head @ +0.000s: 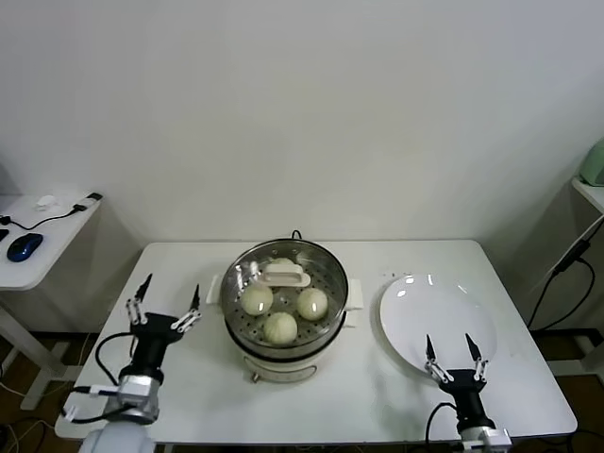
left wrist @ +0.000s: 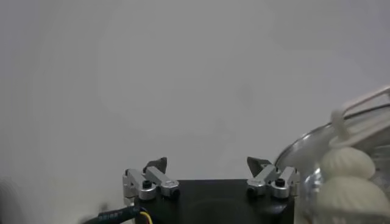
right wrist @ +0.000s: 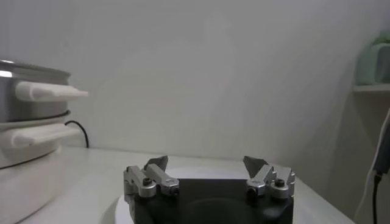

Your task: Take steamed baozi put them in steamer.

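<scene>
The steamer (head: 332,276) stands in the middle of the white table, shiny steel with white side handles. Three steamed baozi (head: 280,327) lie on its perforated tray, and a fourth (head: 281,263) shows partly behind the white handle of a glass lid (head: 283,276). My left gripper (head: 171,288) is open and empty, high over the table left of the pot. In the left wrist view the open left gripper (left wrist: 207,162) has two baozi (left wrist: 346,163) beside it. My right gripper (head: 448,342) is open and empty at the near edge of the white plate (head: 439,302); the right wrist view shows the right gripper (right wrist: 206,160) open, apart from the steamer (right wrist: 24,106).
A side table at far left holds a blue mouse (head: 24,247) and cables. A shelf with a green object (head: 595,162) and a hanging cable (head: 566,264) stand at the right. The plate holds nothing. Bare tabletop lies in front of the pot.
</scene>
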You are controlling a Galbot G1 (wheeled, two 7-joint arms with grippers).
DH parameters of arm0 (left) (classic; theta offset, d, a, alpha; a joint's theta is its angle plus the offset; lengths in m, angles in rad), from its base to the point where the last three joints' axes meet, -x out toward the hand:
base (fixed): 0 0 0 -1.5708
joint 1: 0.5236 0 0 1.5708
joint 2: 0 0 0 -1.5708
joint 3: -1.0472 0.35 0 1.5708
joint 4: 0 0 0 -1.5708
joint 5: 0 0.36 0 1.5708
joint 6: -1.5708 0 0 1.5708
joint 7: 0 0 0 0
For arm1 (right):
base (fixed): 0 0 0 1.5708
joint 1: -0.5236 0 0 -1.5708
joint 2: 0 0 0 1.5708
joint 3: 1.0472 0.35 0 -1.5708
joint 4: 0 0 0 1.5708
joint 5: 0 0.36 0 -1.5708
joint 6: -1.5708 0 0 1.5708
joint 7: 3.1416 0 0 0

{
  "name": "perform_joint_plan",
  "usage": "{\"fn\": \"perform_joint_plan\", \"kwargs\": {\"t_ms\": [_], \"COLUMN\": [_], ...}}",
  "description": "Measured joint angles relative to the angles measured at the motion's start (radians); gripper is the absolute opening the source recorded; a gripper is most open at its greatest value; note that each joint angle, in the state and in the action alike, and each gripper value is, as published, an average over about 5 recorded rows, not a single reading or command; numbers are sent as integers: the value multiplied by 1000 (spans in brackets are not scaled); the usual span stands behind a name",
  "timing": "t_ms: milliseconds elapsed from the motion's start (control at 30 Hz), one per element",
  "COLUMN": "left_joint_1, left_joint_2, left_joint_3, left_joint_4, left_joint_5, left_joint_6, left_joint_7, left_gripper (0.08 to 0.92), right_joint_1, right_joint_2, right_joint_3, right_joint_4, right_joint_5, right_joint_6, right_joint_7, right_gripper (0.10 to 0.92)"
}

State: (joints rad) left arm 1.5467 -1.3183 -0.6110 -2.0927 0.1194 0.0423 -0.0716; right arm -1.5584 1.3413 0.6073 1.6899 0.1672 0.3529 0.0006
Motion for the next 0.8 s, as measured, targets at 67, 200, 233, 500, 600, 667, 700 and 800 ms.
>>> {"fn": "perform_joint_plan", "kwargs": {"t_ms": [67,200,233,500,600,667,700,800], "left_joint_1": [16,33,35,49,57,61,63,69], "left_joint_2": [4,11,12,11,9,8,8,7], "left_joint_3": [-20,-36,-36,-12,-2,2,4,10], "left_joint_4": [29,103,123,266,294,307,312,324], "left_joint_5": [-71,-157,-170,-227,-238,-246,-250,-259], "left_joint_6": [-26,-80,-94,-190,-212,-223,-228,-241], "left_joint_7": [1,5,5,7,8,9,10,12], "left_gripper": [823,823,823,823,823,823,823,823], "right_joint_1": [-2,-3,-3,-5,-2,0,1,3], "right_joint_2": [1,1,1,-4,-4,-4,-4,-3], "right_joint_3": [-2,-4,-4,-10,-14,-16,-17,-19], "right_joint_4": [2,3,2,1,0,-1,-2,-3], "right_joint_5": [8,20,23,47,52,54,55,58], "right_joint_6": [1,5,7,9,8,8,8,5], "right_joint_7": [0,-1,-1,-7,-8,-8,-8,-8], "right_gripper": [823,823,823,823,823,823,823,823]}}
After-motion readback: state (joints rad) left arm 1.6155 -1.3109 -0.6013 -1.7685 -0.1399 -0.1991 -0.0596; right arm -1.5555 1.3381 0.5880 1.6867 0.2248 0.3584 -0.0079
